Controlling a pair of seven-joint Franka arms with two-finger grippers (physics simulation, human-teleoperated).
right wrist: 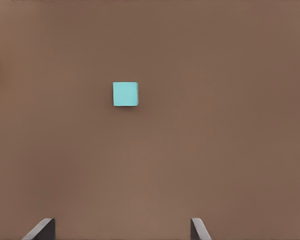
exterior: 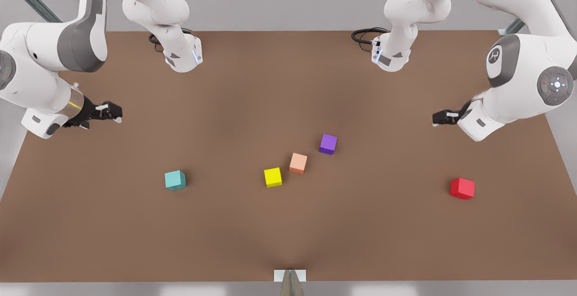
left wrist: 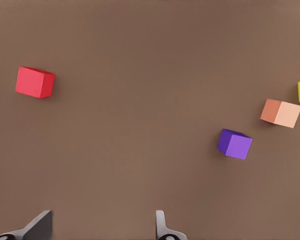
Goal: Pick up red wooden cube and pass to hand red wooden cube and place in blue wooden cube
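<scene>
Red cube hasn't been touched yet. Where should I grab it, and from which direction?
Come straight down from above with the left end effector, whose fingers stand open, and close on two opposite side faces of the red wooden cube. It lies flat on the table, turned slightly off the table edges, so rotate the wrist to match. Nothing crowds it; the purple cube sits well off.

Red wooden cube (exterior: pixel 462 188): matte, flat on table, near front view's right. Blue wooden cube (exterior: pixel 175 180): teal, flat, well apart toward front view's left.
</scene>
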